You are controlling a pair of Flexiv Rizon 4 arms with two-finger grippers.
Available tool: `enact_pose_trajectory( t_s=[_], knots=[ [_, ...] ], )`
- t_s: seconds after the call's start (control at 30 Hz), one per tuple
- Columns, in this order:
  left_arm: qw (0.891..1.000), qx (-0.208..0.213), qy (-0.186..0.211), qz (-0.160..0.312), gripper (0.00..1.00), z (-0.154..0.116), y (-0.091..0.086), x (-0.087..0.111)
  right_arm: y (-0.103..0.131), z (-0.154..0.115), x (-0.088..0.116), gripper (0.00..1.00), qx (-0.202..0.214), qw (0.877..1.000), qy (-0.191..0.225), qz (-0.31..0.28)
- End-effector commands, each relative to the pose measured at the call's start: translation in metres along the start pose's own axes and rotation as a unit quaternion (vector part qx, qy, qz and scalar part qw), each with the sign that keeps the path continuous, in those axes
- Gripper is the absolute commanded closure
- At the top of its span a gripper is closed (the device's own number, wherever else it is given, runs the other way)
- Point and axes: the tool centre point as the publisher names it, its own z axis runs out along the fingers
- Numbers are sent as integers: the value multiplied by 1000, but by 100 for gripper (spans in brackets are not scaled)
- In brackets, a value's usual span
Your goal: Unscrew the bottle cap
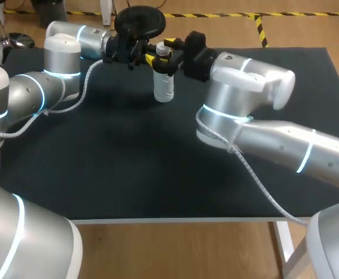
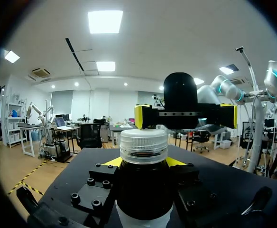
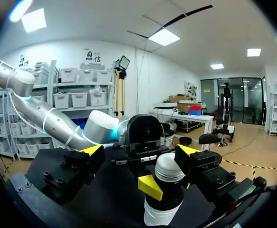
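The bottle (image 2: pixel 143 190) is being clamped below its cap (image 2: pixel 143 145) by the left jaws; the right jaws are being held wide open, cap between them, likely needing closing, then twisting.

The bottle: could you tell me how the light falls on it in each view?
Head view: the bottle shows pale highlights against the dark table. Left wrist view: backlit, body dark, cap glowing. Right wrist view: cap evenly lit.

Likely robotics lab: arms (image 1: pixel 245 87), black table (image 1: pixel 129 163)
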Motion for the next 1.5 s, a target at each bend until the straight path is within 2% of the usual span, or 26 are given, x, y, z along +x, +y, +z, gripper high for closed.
enact_pose_trajectory(
  t_s=[0.03, 0.5, 1.07, 1.1, 1.13, 1.17, 1.2, 1.27, 1.3, 1.33, 1.37, 1.5],
  knots=[
    [1000, 2, 6, 0, 100, -1, 1, -6, -4, 10, -1, 0, -1, 1000, -9, -1],
    [1000, 2, 6, 0, 100, -1, 1, -6, -3, 14, -28, 0, 6, 1000, -28, -9],
    [1000, 2, 6, 0, 100, -1, 1, -6, -5, 14, -32, 0, 1, 999, -33, 5],
    [1000, 2, 6, 0, 100, -1, 1, -6, -5, 14, -33, 2, 2, 999, -33, 5],
    [1000, 2, 6, 0, 100, -1, 1, -6, -6, 14, -33, 23, 2, 999, -34, 4],
    [1000, 2, 6, 0, 100, -1, 1, -6, -6, 15, -33, 33, 3, 999, -35, 4],
    [1000, 2, 6, 0, 100, -1, 1, -6, -7, 15, -34, 49, 3, 999, -35, 4],
    [1000, 2, 6, 0, 100, -1, 1, -6, -7, 15, -34, 56, 5, 999, -36, 3],
    [1000, 2, 6, 0, 100, -1, 1, -6, -7, 15, -35, 63, 5, 999, -36, 4],
    [1000, 2, 6, 0, 100, -1, 1, -6, -8, 15, -35, 79, 6, 999, -35, 4],
    [1000, 2, 6, 0, 100, -1, 1, -6, -9, 15, -36, 100, 6, 999, -35, 5],
    [1000, 2, 6, 0, 100, -1, 1, -6, -10, 15, -37, 100, 6, 999, -31, 9]
  ],
)
